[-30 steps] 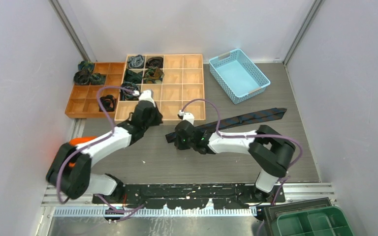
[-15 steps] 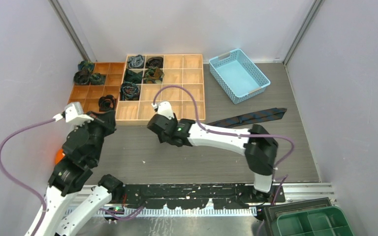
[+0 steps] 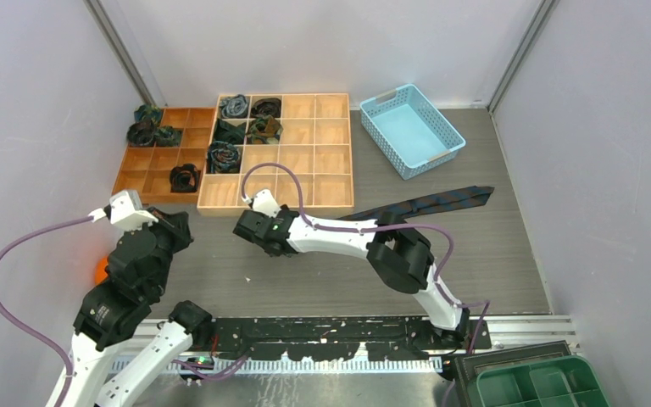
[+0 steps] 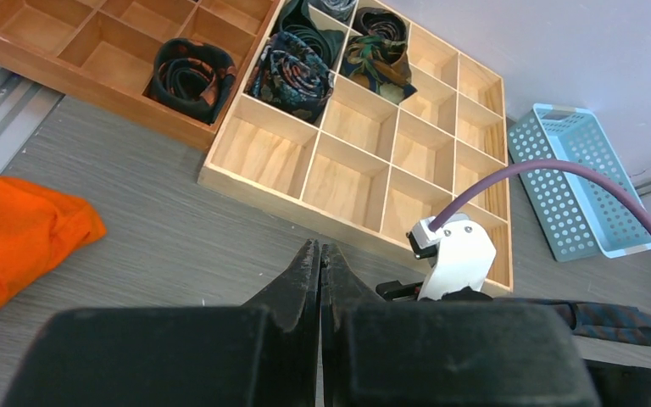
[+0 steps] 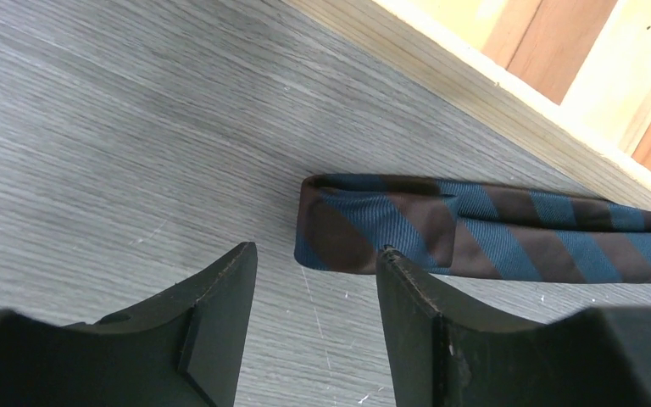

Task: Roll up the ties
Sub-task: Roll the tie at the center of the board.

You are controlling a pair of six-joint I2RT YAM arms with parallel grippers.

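A flat navy-and-brown striped tie [image 3: 441, 202] lies slanted on the grey table, and its folded narrow end [image 5: 373, 231] shows in the right wrist view. My right gripper [image 5: 315, 250] [image 3: 246, 230] hovers open just before that end, with nothing between the fingers. The right finger [image 5: 407, 292] overlaps the tie's near edge. Several rolled ties [image 3: 223, 157] [image 4: 292, 72] sit in the trays' compartments. My left gripper [image 4: 319, 248] [image 3: 180, 227] is shut and empty, raised above the table's left side.
A light wooden grid tray [image 3: 331, 153] and a brown one [image 3: 140, 174] stand at the back left. A blue basket [image 3: 411, 129] is at the back right. An orange cloth [image 4: 17, 237] lies near the left edge, and a green bin [image 3: 534, 383] sits at the bottom right.
My left arm has pulled back from the tray to the left and risen. My right gripper has moved left past the tie's narrow end and opened.
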